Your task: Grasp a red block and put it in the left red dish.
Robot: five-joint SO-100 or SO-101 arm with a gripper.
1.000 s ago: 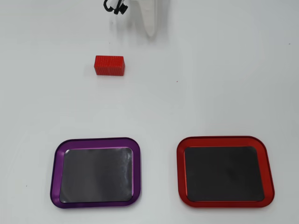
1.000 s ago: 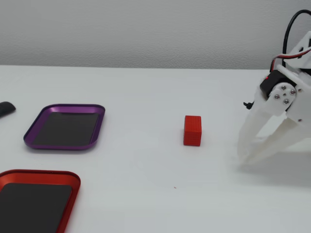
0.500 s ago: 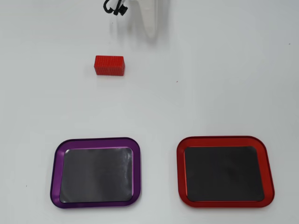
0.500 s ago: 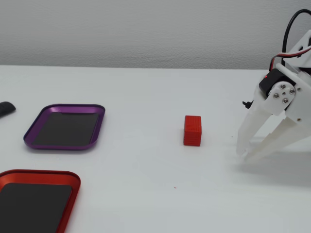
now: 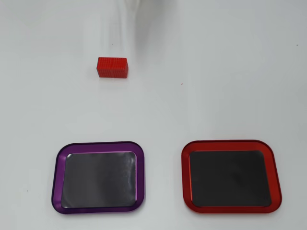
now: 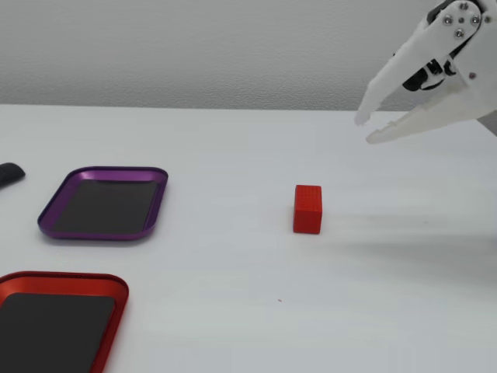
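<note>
Overhead view gives you the red block [image 5: 112, 67] lying alone on the white desk [image 5: 216, 86], toward the upper left, its long side running left to right. Below it in that view sit two shallow trays side by side near the bottom edge: the purple-rimmed tray [image 5: 57, 165] at the left and the left red dish [image 5: 272, 163] at the right, with a clear strip of bare desk between them. Both trays show only their black bases. A wide stretch of open desk separates the block from either tray.

From the fixed view you see the gripper [image 6: 363, 130] hanging in the air at the upper right, its white jaws parted to a narrow wedge and holding nothing. It is well apart from the block, which stands below and to its left. The red dish is cut off by the bottom-left corner there. A dark object [image 6: 9, 172] pokes in at the left edge.
</note>
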